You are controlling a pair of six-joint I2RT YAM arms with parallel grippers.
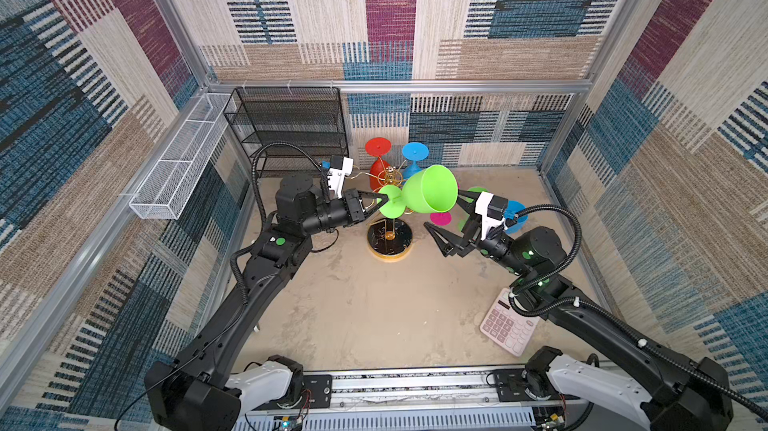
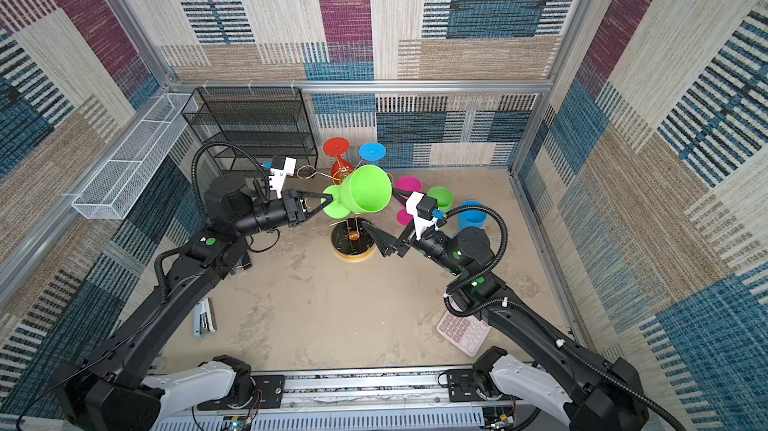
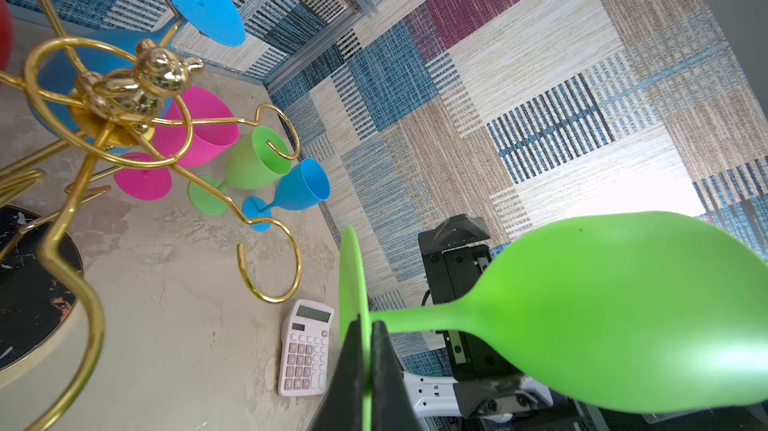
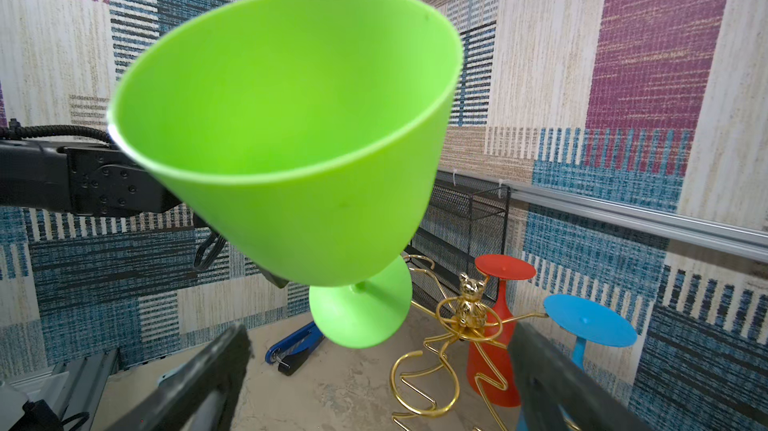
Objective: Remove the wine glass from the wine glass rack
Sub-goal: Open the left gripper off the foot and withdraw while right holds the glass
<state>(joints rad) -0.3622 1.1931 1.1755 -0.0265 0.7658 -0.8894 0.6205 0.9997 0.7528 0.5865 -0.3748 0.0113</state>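
Both top views show the right gripper spread wide and empty, beside the wine glass rack. Just beyond, the left gripper pinches the foot of the green wine glass, which lies sideways in the air above the rack, off its loops.

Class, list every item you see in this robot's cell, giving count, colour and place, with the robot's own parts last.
wine glass rack: 1, gold on black base, table centre
green wine glass: 1, green, held above the rack
upturned red glass, upturned blue glass: 2, foot-up hanging from the rack's back loops
pink glass, second green glass, lying blue glass: 3, on the table right of the rack
calculator: 1, pink, front right
stapler: 1, pale blue, front left
shelf unit: 1, black mesh, back left
basket: 1, white mesh, left wall
left gripper: black, shut on the green glass's foot
right gripper: black, open, beside the rack base
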